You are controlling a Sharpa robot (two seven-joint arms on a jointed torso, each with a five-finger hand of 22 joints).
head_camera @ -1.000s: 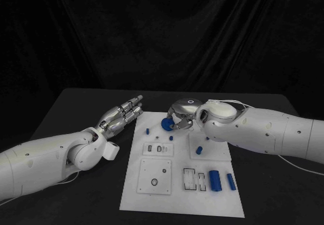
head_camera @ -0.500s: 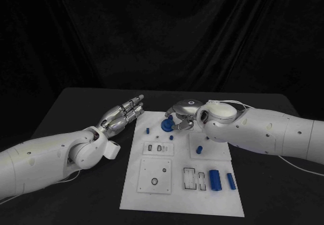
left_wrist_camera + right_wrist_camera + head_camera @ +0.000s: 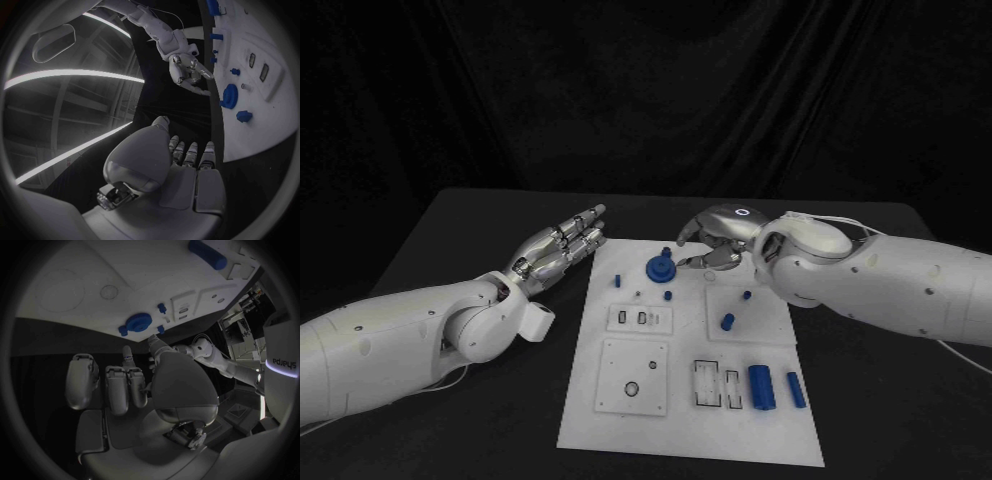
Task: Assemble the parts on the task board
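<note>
The white task board (image 3: pixel 678 420) lies in the middle of the table. A blue round part (image 3: pixel 658 268) with a knob on top stands at its far end, also seen in the left wrist view (image 3: pixel 229 96) and the right wrist view (image 3: pixel 139 321). My right hand (image 3: pixel 713 242) hovers just to the right of it, apart from it, with its fingers (image 3: pixel 119 387) curled and nothing in them. My left hand (image 3: pixel 561 245) is held flat and open beside the board's far left corner. Its fingers (image 3: pixel 190 152) point toward the board (image 3: pixel 265 132).
Small blue pegs (image 3: pixel 727 321) stand on the board's middle and far part. Two blue cylinders (image 3: pixel 760 385) lie near its front right corner, beside rectangular slots (image 3: pixel 708 382). A plate with a round hole (image 3: pixel 630 388) sits at the front left. Black table surrounds the board.
My right hand has come off the blue round part and drawn back to the right. The part stays standing on the board. The left hand has not moved.
</note>
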